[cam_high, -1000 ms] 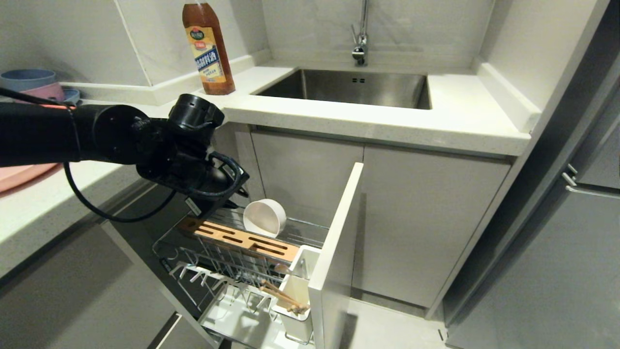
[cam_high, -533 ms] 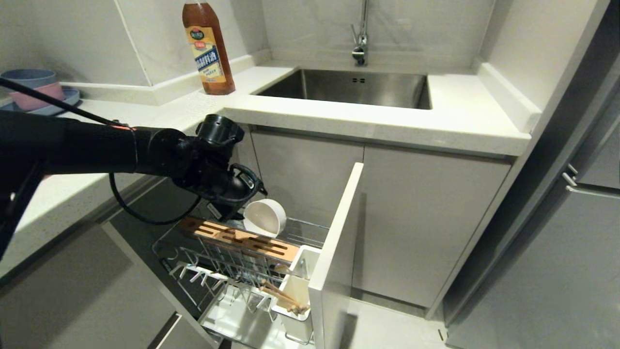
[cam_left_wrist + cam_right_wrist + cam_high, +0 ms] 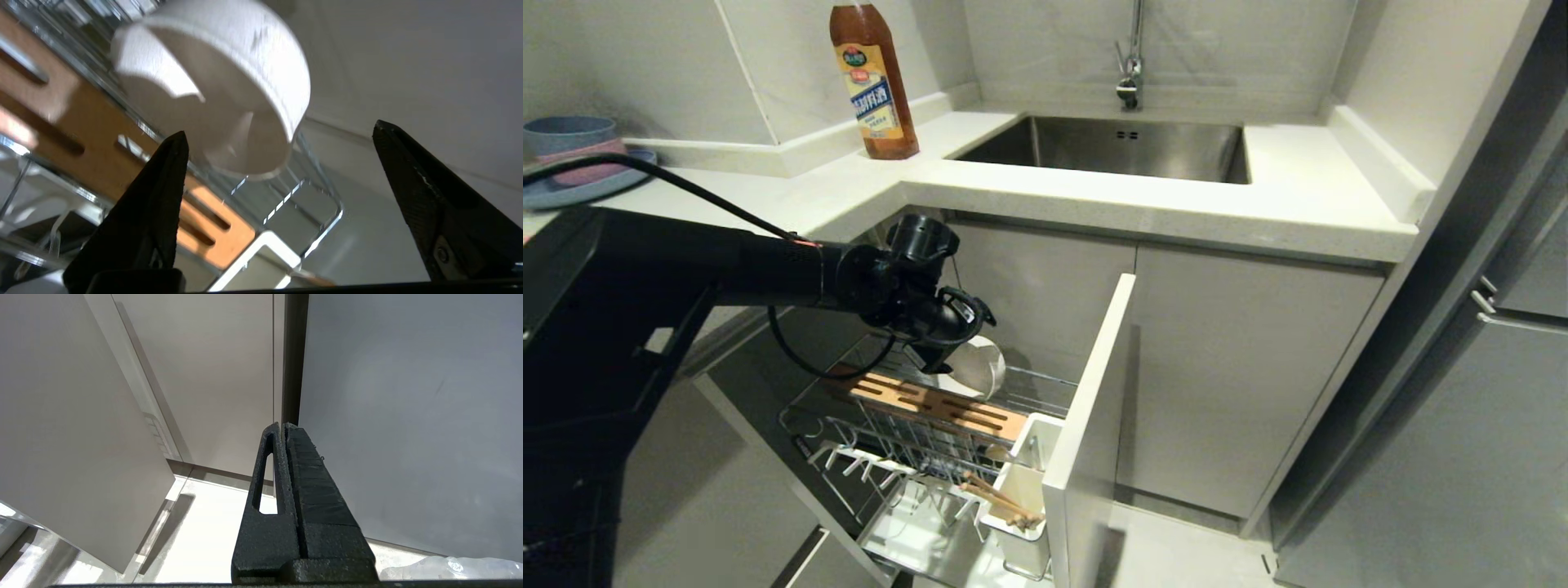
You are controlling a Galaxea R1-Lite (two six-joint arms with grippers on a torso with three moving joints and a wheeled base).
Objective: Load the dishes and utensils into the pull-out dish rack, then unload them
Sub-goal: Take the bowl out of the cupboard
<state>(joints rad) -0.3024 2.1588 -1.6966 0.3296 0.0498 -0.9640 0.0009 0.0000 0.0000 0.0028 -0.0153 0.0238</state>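
Pull-out dish rack [image 3: 882,433], bowl [image 3: 980,371], chopsticks [image 3: 1001,500]

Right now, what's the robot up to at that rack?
The left gripper has its fingers open, just short of the cream-white bowl, which stands on edge at the back of the pull-out dish rack. Chopsticks sit in the utensil cup. The right gripper is shut, parked by the cabinets.

The left arm [image 3: 727,269] reaches out level across the view, its wrist bent so the left gripper [image 3: 282,134] points downward. Its jaws stand wide apart, nothing between the fingertips [image 3: 175,143]. The right gripper [image 3: 284,428] hangs parked, roughly level, its two fingers pressed flat together, holding nothing.
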